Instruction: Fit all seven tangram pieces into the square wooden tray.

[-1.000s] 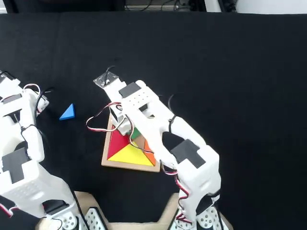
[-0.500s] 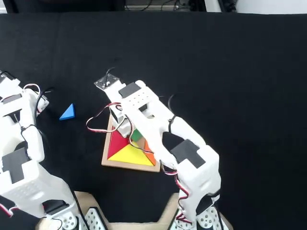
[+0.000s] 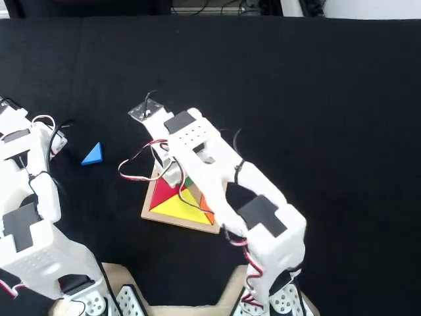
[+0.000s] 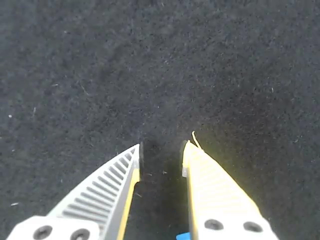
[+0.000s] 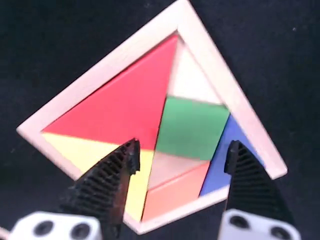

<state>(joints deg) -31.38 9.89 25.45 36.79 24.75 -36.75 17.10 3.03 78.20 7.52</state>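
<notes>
**One triangle out on the cloth, and the fetch falls to your left side**

Your tray [image 3: 174,222] sits under the right arm [image 3: 217,171], near the middle of the black cloth [image 3: 316,99]. The right claw [image 5: 183,150] hangs above it with its fingers wide apart and nothing between them.

The tray [image 5: 100,79] holds a red triangle [image 5: 125,107], a yellow triangle [image 5: 87,150], a green square [image 5: 192,127], an orange piece [image 5: 175,192] and a blue piece [image 5: 220,160]. Two pale triangular patches remain. One lies between red, green and the rim, the other among yellow, green and orange. You cannot tell from here whether either is a pale piece or bare tray floor.

The blue triangle [image 3: 93,155] lies flat on the cloth, well apart from the tray at about 10 o'clock from it. It is near your left arm [image 3: 26,217], which stands at the 9 o'clock edge of the table. The left claw [image 4: 162,147] points down at bare cloth, its fingers a little apart and holding nothing.

By my reading, you are between placements and the loose triangle is the step in hand. The next move calls for the left claw to come over that triangle, close across its flat edges and carry it to the tray. The right arm needs to lift out of the way first. The triangle's corners must be turned to match the gap before you lower it.
</notes>
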